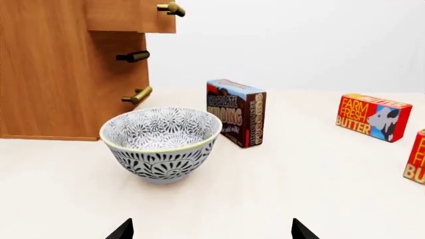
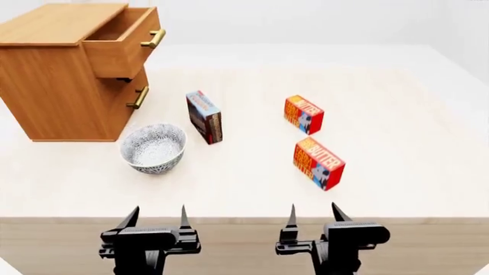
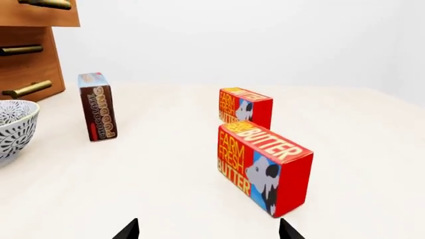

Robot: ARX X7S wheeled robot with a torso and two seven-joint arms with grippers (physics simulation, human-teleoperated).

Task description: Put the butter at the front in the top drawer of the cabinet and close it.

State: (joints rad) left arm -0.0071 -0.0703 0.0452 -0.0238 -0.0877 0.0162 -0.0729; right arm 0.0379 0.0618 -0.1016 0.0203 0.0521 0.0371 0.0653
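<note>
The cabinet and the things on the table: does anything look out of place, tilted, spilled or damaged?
Nothing looks spilled or damaged. The cabinet has its top drawer already pulled out. The two butter cartons and the pudding box stand at differing angles, and the bowl is upright and empty.

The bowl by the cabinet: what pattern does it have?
The bowl has a dark floral pattern on white, clearest in the left wrist view.

The pale table fills most of the head view. On it: the cabinet at upper left, a patterned bowl below it, a pudding box centre, the rear butter right of centre, the front butter below that.
</note>
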